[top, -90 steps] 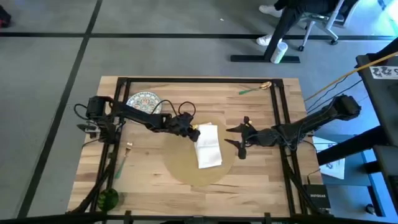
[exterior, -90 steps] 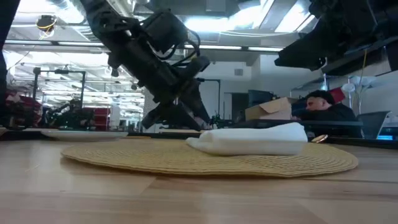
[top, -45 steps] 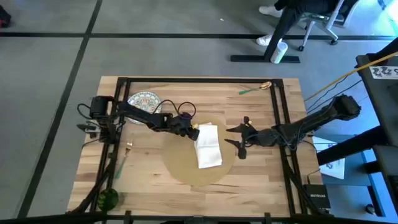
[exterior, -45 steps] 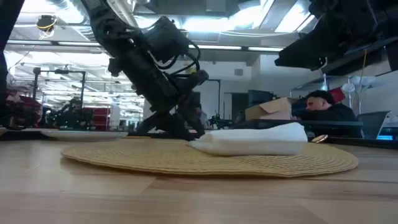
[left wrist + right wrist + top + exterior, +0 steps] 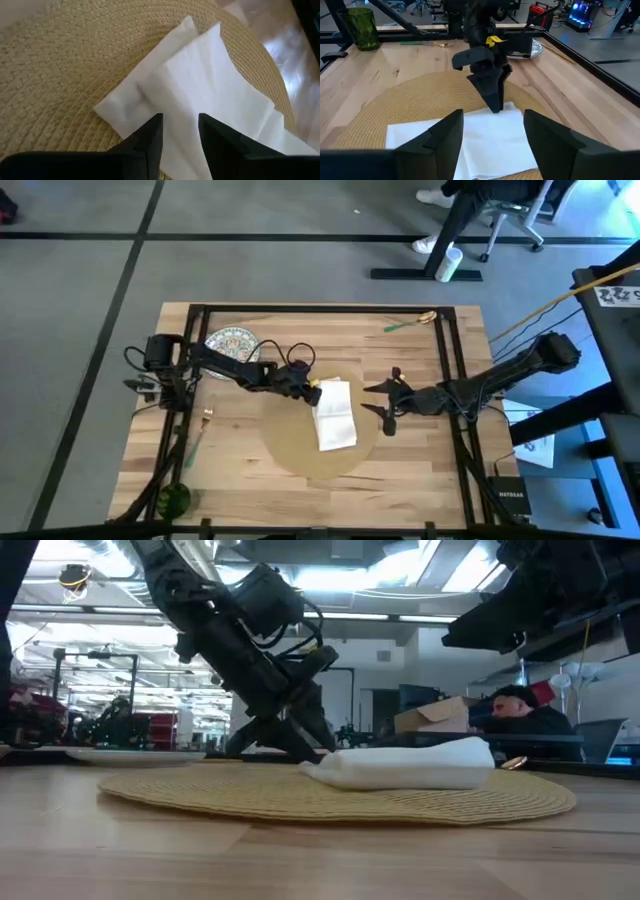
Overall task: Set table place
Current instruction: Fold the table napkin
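Round tan placemat (image 5: 312, 438) flat near the middle of the counter (image 5: 250, 460), white folded napkin (image 5: 335, 415) lying across its right half. Left tool (image 5: 312, 391) down at the napkin's upper left corner, fingers (image 5: 150, 140) close together with a narrow gap, straddling the napkin's edge; cannot tell whether cloth is pinched. Right tool (image 5: 385, 402) just right of the placemat, spread wide, holding nothing. Patterned plate (image 5: 232, 344) at upper left, green glass (image 5: 172, 500) at lower left corner.
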Robot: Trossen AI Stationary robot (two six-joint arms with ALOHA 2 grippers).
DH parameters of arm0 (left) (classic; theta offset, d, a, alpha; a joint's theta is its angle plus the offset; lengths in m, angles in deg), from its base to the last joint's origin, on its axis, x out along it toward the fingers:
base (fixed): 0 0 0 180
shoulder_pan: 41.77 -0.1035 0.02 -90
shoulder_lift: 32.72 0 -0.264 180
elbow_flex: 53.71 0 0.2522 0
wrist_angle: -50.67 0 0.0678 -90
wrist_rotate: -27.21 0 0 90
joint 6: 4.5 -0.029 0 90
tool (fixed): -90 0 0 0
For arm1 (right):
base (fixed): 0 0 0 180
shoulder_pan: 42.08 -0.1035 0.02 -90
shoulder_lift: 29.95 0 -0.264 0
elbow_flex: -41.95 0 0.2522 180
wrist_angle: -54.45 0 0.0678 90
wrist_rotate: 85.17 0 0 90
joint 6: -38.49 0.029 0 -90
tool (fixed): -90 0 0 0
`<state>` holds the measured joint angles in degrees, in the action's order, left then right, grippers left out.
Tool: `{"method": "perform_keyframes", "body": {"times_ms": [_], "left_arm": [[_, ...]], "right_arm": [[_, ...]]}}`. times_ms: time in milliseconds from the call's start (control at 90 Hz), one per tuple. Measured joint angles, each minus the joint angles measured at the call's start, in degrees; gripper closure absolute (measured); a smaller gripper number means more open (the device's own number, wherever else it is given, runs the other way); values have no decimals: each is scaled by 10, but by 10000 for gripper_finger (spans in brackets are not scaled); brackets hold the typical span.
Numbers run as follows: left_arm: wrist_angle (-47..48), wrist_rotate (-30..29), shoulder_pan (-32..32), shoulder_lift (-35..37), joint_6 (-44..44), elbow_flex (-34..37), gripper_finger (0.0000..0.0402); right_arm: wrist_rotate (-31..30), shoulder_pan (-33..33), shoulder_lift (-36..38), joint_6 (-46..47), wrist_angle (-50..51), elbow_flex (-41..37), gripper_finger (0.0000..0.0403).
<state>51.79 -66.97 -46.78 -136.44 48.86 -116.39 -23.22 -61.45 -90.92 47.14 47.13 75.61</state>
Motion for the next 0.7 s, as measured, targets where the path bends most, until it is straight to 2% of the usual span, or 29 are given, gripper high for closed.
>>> {"method": "perform_keyframes", "body": {"times_ms": [533, 700], "left_arm": [[-18, 0, -12, 0, -25, 0, 292], [-36, 2, -11, -24, -17, 0, 292]], "right_arm": [[0, 0, 0, 0, 2, 0, 208], [0, 0, 0, 0, 2, 0, 208]]}}
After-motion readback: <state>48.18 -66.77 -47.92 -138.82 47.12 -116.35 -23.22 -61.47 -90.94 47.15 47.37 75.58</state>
